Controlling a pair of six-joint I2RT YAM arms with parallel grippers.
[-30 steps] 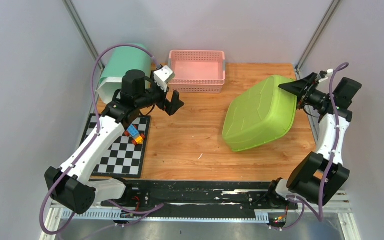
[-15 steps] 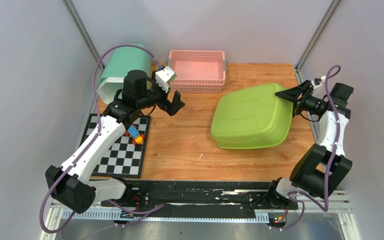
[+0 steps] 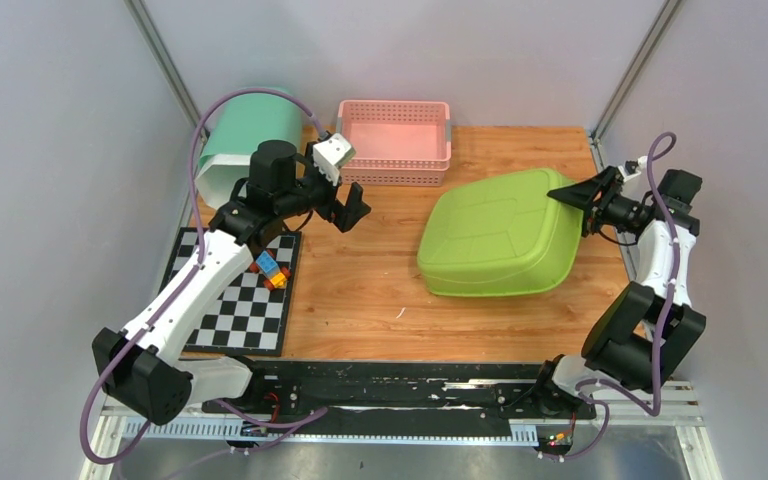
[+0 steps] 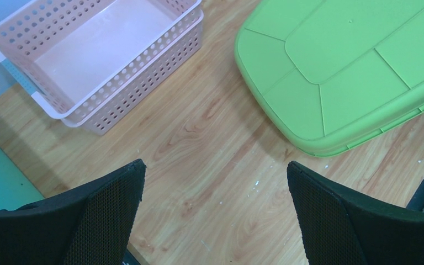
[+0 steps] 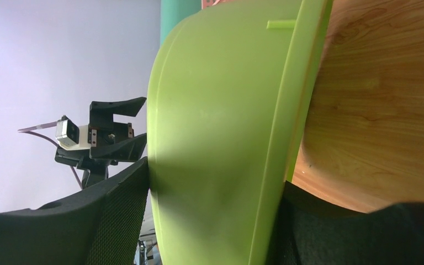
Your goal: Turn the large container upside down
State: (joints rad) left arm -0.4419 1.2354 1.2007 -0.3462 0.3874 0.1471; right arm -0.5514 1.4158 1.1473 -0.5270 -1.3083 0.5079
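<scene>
The large container (image 3: 500, 235) is a lime-green tub tilted bottom up over the wooden table, right of centre. My right gripper (image 3: 575, 205) is at its right edge. In the right wrist view the tub's wall and rim (image 5: 221, 138) fill the gap between the jaws of the right gripper (image 5: 215, 176), one finger against the outer wall and the other under the rim. My left gripper (image 3: 350, 212) hovers open over bare wood to the left of the tub, nothing between its fingers (image 4: 110, 204). The tub's base (image 4: 342, 66) shows at the upper right of the left wrist view.
A pink perforated basket (image 3: 395, 140) stands at the back centre, close behind the left gripper. A teal bin (image 3: 245, 140) lies at the back left. A checkerboard mat (image 3: 240, 295) with small toy bricks (image 3: 270, 268) lies front left. Frame posts stand at both rear corners.
The green tub was tilted up on edge at the right; it has swung down leftward and is now bottom up but still tilted, its right end held up by the right gripper. The right gripper went down with its edge. The left arm barely moved.
</scene>
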